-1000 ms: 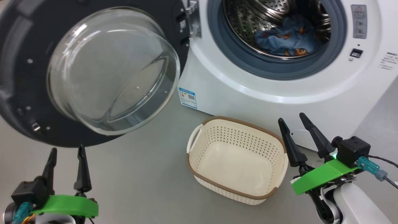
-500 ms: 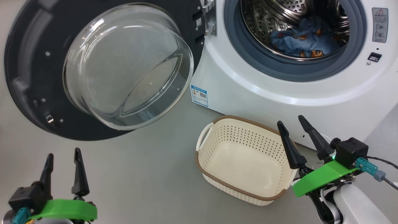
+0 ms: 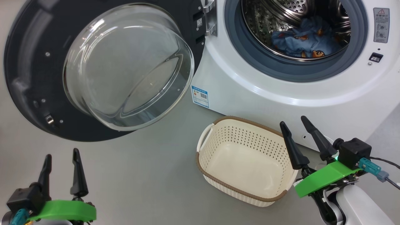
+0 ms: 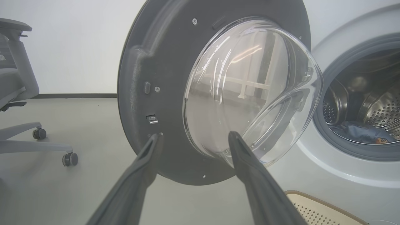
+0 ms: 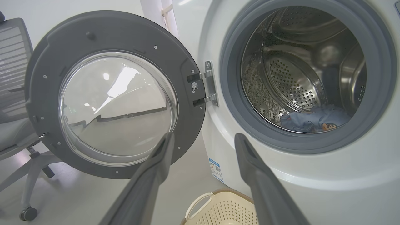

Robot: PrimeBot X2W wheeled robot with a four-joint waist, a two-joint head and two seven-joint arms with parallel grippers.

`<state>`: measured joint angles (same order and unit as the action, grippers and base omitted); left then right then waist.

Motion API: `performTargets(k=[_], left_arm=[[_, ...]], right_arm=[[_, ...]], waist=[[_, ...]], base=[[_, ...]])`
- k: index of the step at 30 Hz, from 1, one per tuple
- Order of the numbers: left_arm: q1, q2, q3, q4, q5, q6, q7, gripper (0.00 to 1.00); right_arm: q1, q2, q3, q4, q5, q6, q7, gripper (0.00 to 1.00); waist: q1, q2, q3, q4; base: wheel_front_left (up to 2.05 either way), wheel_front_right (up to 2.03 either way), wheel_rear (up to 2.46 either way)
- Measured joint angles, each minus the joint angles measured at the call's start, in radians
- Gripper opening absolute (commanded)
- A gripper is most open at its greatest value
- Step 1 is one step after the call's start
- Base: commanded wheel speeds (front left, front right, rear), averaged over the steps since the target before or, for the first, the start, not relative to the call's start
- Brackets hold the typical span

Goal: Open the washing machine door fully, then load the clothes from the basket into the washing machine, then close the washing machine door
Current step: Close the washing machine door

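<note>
Behind the door [image 5: 115,106], office chair [image 5: 14,72].

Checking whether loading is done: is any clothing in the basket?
No, the basket is bare inside, and the clothes lie in the drum.

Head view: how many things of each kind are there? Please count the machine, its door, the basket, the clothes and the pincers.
Washing machine: 1
Door, open: 1
Basket, empty: 1
Heap of blue clothes in the drum: 1
Pincers: 2, the left pincer and the right pincer, both open
Total: 6
</note>
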<state>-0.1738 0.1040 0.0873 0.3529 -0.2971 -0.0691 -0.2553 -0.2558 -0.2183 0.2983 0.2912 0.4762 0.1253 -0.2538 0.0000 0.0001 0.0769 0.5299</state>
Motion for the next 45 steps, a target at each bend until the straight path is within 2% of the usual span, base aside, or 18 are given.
performTargets(k=[1,2,3,4,10,12,17,22,26,29,33,35,39,45], left_arm=[[0.000,0.000,0.002,0.000,0.001,-0.001,0.000,1.00],[0.000,0.000,0.002,0.000,0.001,-0.001,0.000,0.48],[0.000,0.000,0.002,0.000,0.001,-0.001,0.000,0.05],[0.000,0.000,0.007,-0.007,0.001,-0.005,0.000,0.00],[-0.014,0.007,0.024,-0.075,-0.002,-0.030,0.000,0.00],[-0.035,0.012,0.028,-0.101,-0.038,-0.043,0.000,0.00],[-0.109,0.076,0.044,-0.177,-0.119,-0.054,0.002,0.00],[-0.208,0.167,0.084,-0.257,-0.289,-0.055,0.066,0.00],[-0.300,0.232,0.150,-0.253,-0.494,-0.056,0.123,0.00],[-0.381,0.272,0.226,-0.168,-0.659,-0.058,0.177,0.00],[-0.483,0.304,0.354,0.029,-0.885,-0.059,0.274,0.00],[-0.530,0.337,0.424,0.128,-0.967,-0.059,0.301,0.00],[-0.590,0.426,0.513,0.304,-1.052,-0.059,0.355,0.00],[-0.632,0.511,0.549,0.529,-1.084,-0.053,0.399,0.00]], right_arm=[[0.000,0.000,-0.003,0.000,0.000,0.000,0.000,1.00],[0.000,0.000,-0.005,0.000,0.000,0.000,0.000,1.00],[0.000,0.000,-0.005,0.000,0.000,0.000,0.000,1.00],[0.000,0.000,-0.007,0.000,0.000,0.000,0.000,1.00],[0.000,0.000,-0.009,-0.001,0.000,0.000,0.000,1.00],[0.000,0.000,-0.010,-0.002,0.000,0.000,0.000,1.00],[0.000,-0.001,-0.011,-0.003,0.000,0.000,0.000,1.00],[0.000,-0.002,-0.010,-0.005,0.000,0.000,0.000,1.00],[0.000,-0.004,-0.010,-0.005,0.000,0.000,0.000,1.00],[0.000,-0.007,-0.008,-0.005,-0.001,0.000,0.000,1.00],[-0.001,-0.015,-0.007,-0.006,-0.003,0.000,0.000,1.00],[-0.002,-0.022,-0.007,-0.007,-0.011,0.000,0.000,1.00],[-0.005,-0.040,-0.008,-0.007,-0.017,0.000,0.000,1.00],[-0.027,-0.047,-0.006,-0.019,-0.036,0.000,0.000,1.00]], waist=[[0.0000,0.0000,-0.001,-0.001],[0.0000,0.0000,-0.001,-0.001],[0.0000,0.0000,-0.001,-0.001],[0.0000,0.0000,-0.001,-0.002],[0.0001,0.0000,0.002,-0.009],[0.0000,0.0000,0.002,-0.011],[0.0000,0.0000,0.002,-0.018],[0.0000,0.0000,0.005,-0.034],[0.0000,0.0000,0.009,-0.056],[0.0000,0.0000,0.013,-0.076],[0.0000,0.0000,0.024,-0.105],[0.0000,0.0000,0.032,-0.121],[0.0000,0.0000,0.055,-0.154],[0.0001,0.0000,0.097,-0.202]], base=[[0.00,0.00,0.00],[0.00,0.00,0.00],[0.00,0.00,0.00],[0.00,0.00,0.00],[0.00,0.00,0.00],[0.00,0.00,0.00],[0.00,0.00,0.00],[0.00,0.00,0.00],[0.00,0.00,0.00],[0.00,0.00,0.00],[0.00,0.00,0.00],[0.00,0.00,0.00],[0.00,0.00,0.00],[0.00,0.00,0.00]])
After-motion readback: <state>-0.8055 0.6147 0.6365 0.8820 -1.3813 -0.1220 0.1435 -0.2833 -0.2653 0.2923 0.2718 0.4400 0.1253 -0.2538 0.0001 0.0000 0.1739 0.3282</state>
